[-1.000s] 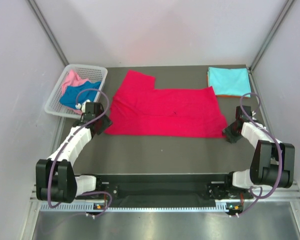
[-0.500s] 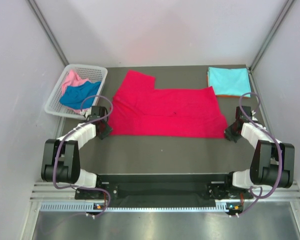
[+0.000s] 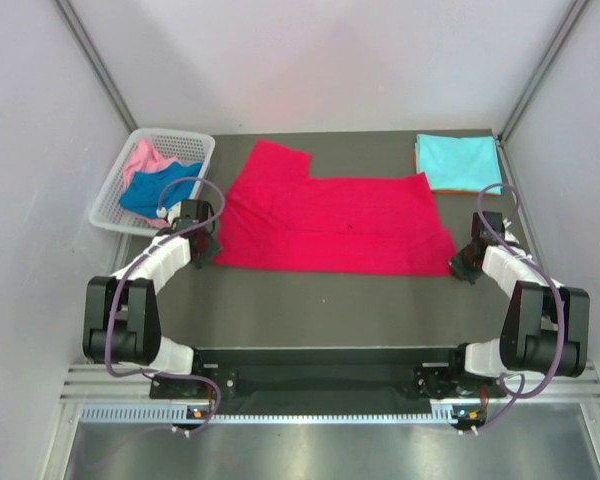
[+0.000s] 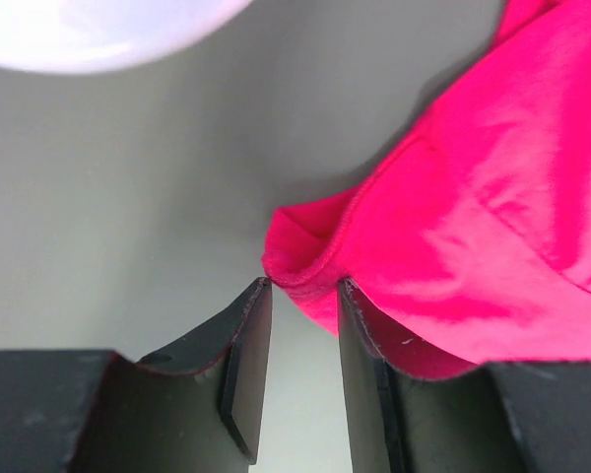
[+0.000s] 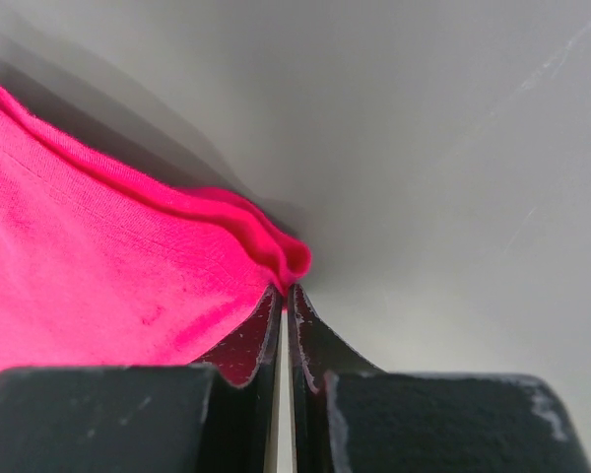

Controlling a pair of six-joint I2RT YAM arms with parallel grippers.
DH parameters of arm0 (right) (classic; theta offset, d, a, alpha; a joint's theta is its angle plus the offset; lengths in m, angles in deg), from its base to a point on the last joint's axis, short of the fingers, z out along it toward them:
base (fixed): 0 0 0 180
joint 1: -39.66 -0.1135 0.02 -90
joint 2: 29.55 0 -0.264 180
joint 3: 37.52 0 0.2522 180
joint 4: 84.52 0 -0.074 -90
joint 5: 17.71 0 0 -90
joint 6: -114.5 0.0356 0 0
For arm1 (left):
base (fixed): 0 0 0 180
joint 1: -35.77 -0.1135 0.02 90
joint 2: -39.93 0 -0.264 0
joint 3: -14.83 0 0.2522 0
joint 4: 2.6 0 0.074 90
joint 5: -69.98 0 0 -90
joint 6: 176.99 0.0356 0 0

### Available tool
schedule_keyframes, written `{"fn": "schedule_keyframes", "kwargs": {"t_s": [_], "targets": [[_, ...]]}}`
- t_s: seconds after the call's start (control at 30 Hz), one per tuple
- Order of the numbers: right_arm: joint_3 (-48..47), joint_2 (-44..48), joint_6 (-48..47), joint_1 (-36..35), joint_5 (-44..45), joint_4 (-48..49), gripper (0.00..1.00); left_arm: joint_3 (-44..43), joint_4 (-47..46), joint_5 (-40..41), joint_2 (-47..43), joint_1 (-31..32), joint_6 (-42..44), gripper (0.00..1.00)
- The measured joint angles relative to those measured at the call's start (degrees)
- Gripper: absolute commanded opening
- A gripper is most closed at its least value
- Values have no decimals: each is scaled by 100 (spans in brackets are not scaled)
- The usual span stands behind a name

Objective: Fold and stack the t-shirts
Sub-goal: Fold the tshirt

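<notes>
The right jaws are closed tight on the 4 o'clock corner of the crimson t-shirt (image 3: pixel 330 220). The left jaws, slightly apart, have its 8 o'clock corner between their tips; I cannot tell if they grip it.

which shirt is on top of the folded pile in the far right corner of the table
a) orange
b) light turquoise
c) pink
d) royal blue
b: the light turquoise shirt lies folded on top, and only a thin edge of the orange shirt shows beneath it.
</notes>
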Motion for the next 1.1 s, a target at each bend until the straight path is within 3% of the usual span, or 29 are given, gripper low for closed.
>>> {"fn": "schedule_keyframes", "kwargs": {"t_s": [0.37, 0.53, 0.6, 1.1], "targets": [[35, 2, -20, 2, -2, 46, 0, -205, 96, -269, -337, -2, 114, 34], [35, 4, -22, 2, -2, 46, 0, -114, -50, -476, -339, -7, 81, 7], [35, 4, -24, 2, -2, 46, 0, -24, -96, -553, -339, -7, 76, 1], [190, 254, -90, 114, -70, 155, 0, 26, -304, -184, 492, -4, 83, 0]]}}
